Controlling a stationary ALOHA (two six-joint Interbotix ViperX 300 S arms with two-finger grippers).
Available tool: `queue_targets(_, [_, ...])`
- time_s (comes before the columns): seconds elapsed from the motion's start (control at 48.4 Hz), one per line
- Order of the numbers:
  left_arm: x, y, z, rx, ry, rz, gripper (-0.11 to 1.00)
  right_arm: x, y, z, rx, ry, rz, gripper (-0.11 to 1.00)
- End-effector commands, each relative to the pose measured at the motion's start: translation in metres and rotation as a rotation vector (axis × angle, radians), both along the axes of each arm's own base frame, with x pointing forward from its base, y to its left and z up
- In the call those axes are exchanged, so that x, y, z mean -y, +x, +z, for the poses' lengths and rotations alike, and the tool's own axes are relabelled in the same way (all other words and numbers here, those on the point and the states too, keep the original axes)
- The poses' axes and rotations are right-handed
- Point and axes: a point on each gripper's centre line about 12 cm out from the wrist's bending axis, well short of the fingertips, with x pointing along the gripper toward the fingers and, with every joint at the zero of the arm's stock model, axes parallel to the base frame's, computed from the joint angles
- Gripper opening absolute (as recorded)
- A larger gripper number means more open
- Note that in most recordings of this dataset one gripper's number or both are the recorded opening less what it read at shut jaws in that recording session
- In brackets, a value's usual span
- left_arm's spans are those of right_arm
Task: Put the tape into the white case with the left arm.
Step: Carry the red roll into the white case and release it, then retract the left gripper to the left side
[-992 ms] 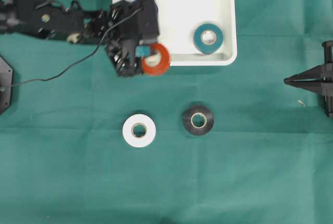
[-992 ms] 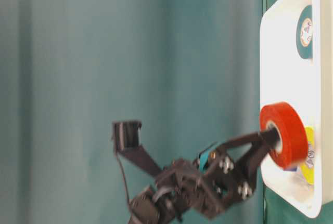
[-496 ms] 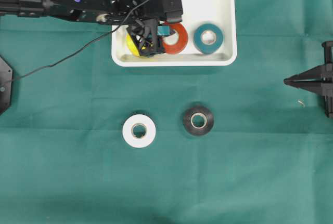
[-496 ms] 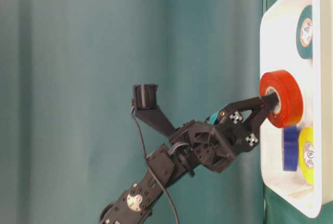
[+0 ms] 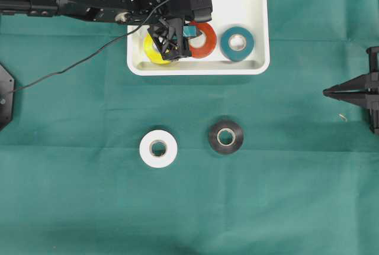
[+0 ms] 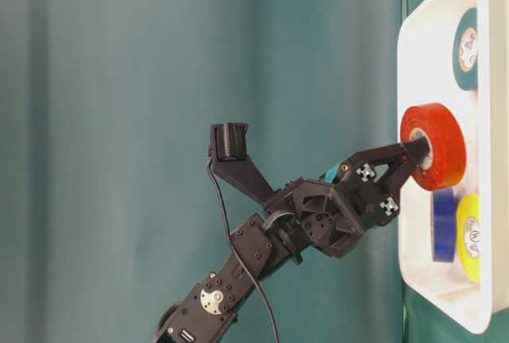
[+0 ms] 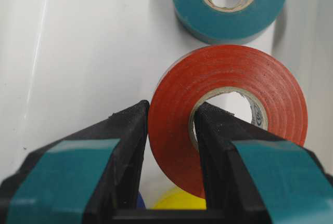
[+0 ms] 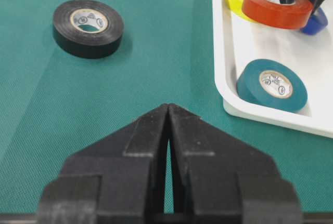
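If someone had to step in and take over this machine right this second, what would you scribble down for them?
Left gripper: shut on the red tape, one finger through its hole, one outside, holding it over the white case.
Right gripper: shut, empty, parked at the table's right edge.
In the case: teal tape, yellow tape, and a blue tape beside the yellow.
On the green cloth: white tape and black tape.
Done: red roll carried to the case.
Left: lower it, open the fingers, pull back; probably the white and black rolls after.

Green cloth (image 5: 89, 207) covers the table, evenly lit.
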Motion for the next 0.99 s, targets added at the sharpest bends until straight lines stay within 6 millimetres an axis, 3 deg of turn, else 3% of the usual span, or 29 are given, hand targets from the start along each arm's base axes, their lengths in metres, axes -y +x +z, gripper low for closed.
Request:
queue_targets(0.0, [-0.002, 0.005, 0.017, 0.045, 0.014, 0.003, 0.26, 0.0, 0.002, 0.004, 0.014, -0.001, 0.002, -0.09])
queue_targets(0.248, [-0.002, 0.004, 0.016, 0.043, 0.012, 0.004, 0.29, 0.0, 0.002, 0.004, 0.012, -0.001, 0.0, -0.09])
queue_targets(0.434, [-0.001, 0.002, 0.017, 0.043, 0.013, 0.003, 0.81, 0.0, 0.002, 0.004, 0.012, -0.001, 0.002, -0.09])
queue_targets(0.496, [0.0, 0.0, 0.017, 0.041, 0.013, 0.0, 0.93, 0.0, 0.002, 0.004, 0.012, -0.001, 0.002, -0.09])
queue_targets(0.971, [0.008, -0.007, 0.028, 0.059, 0.017, -0.01, 0.94, 0.0, 0.002, 0.004, 0.012, -0.001, 0.002, -0.09])
